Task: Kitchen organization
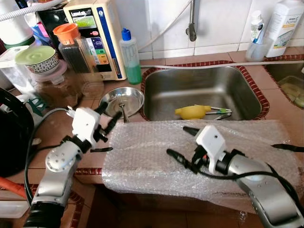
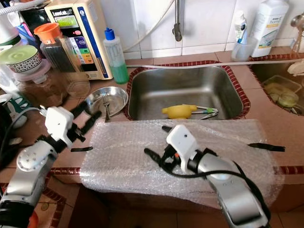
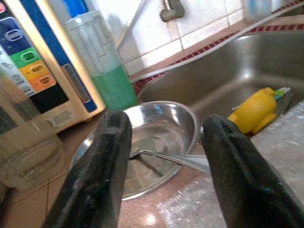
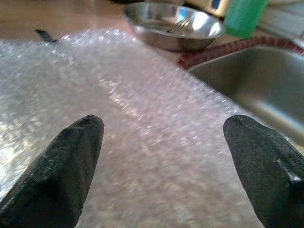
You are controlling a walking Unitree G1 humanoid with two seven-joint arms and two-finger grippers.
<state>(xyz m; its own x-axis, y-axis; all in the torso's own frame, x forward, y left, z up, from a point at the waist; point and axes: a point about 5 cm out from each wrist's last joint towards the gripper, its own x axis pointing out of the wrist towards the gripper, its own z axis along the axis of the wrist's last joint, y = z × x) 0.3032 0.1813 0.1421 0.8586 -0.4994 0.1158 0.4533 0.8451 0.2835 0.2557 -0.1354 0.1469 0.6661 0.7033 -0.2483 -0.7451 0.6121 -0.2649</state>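
Note:
A steel bowl (image 1: pixel 124 99) with a fork (image 1: pixel 122 109) in it sits on the counter left of the sink (image 1: pixel 237 90). My left gripper (image 1: pixel 108 116) hovers open just in front of the bowl, and in the left wrist view its fingers (image 3: pixel 97 180) frame the bowl (image 3: pixel 161 128) and fork (image 3: pixel 178 160). A yellow squeezer-like item (image 1: pixel 192 112) lies in the sink with some utensils. My right gripper (image 1: pixel 183 142) is open above a sheet of bubble wrap (image 1: pixel 147 161) taped over the counter's front; nothing is between its fingers (image 4: pixel 61 175).
At the back left stand a green soap bottle (image 1: pixel 129 56), a beige water appliance (image 1: pixel 97 33), an orange-lidded jar (image 1: pixel 72 46) and stacked containers (image 1: pixel 40 61). A faucet (image 1: pixel 191 26) hangs over the sink. White bottles (image 1: pixel 283 23) and a second basin (image 1: pixel 290 88) are at right.

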